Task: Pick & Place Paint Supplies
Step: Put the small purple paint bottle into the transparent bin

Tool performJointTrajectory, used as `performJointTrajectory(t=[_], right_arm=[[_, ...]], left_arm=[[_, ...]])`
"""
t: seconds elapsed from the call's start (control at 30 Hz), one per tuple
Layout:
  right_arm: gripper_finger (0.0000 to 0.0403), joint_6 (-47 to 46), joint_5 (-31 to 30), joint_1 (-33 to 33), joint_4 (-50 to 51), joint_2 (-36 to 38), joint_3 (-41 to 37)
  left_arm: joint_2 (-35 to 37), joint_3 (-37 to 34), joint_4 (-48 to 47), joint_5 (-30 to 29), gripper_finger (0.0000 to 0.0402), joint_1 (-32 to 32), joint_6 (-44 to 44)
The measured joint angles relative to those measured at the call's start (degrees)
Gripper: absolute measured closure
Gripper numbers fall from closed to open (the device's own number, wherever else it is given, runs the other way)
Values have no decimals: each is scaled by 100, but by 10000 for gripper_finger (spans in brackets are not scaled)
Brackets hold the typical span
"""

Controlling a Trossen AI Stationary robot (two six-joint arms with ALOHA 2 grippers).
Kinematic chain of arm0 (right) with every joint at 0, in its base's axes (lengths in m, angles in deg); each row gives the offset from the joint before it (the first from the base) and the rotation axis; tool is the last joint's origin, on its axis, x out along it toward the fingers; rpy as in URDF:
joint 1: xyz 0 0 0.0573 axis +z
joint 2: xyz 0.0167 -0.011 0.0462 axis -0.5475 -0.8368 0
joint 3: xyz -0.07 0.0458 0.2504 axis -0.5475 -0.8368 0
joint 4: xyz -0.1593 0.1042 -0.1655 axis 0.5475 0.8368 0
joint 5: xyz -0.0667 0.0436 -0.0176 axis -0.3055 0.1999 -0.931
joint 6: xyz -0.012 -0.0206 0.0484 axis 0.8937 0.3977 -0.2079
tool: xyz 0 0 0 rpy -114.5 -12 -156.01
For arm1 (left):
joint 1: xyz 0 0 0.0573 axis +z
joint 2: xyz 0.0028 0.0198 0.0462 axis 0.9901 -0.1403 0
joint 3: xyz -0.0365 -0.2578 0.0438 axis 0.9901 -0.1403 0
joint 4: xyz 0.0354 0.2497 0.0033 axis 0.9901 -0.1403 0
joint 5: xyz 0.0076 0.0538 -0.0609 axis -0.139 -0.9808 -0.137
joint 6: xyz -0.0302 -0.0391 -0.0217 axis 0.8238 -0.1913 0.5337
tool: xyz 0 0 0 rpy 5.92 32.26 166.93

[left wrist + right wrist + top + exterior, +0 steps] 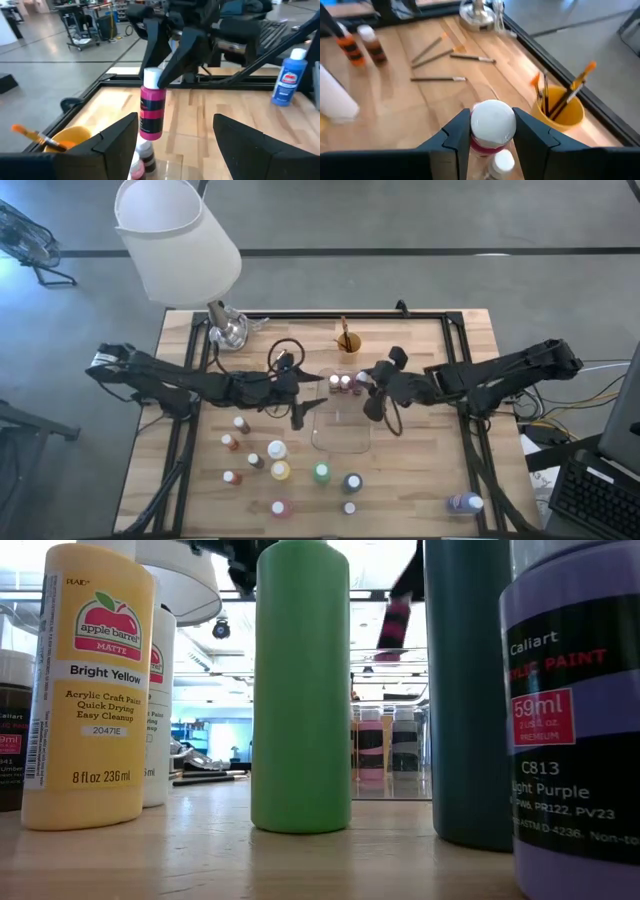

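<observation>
My right gripper [489,131] clamps pink bottle [151,111] above tray [340,442], at its 12 o'clock end. Two bottles [345,383] already inside. Left gripper [175,137] open, empty, at tray's 9 o'clock. Dozen bottles [281,471], loose brushes [437,78] remain on table [420,470].

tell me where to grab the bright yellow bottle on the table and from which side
Grip the bright yellow bottle just below its cap, coming straight down from above. It stands upright with other bottles close around it, so the top looks like the freest approach.
</observation>
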Motion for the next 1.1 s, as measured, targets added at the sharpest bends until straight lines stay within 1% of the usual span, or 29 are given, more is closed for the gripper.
performJointTrajectory(t=[0.07,0.3,0.5,0.67,0.77,0.9,1.1], right_arm=[[288,9,108,-62,-231,-3,-236],[281,33,701,-306,-1231,-6,-1007],[289,43,810,-393,-1572,-97,-1378],[286,235,967,-381,-1788,-657,-1375],[286,440,947,-440,-1842,-1074,-1243],[289,585,906,-492,-1639,-1489,-995],[284,692,853,-634,-1399,-1856,-691]], left_arm=[[27,-209,223,-88,138,2,2],[40,-755,1150,-105,138,9,61],[40,-852,1322,-120,138,9,66],[40,-846,1320,-121,138,9,66],[40,-846,1318,-121,138,9,66],[40,-846,1273,-121,138,9,65],[38,-846,1274,-119,138,9,62]])
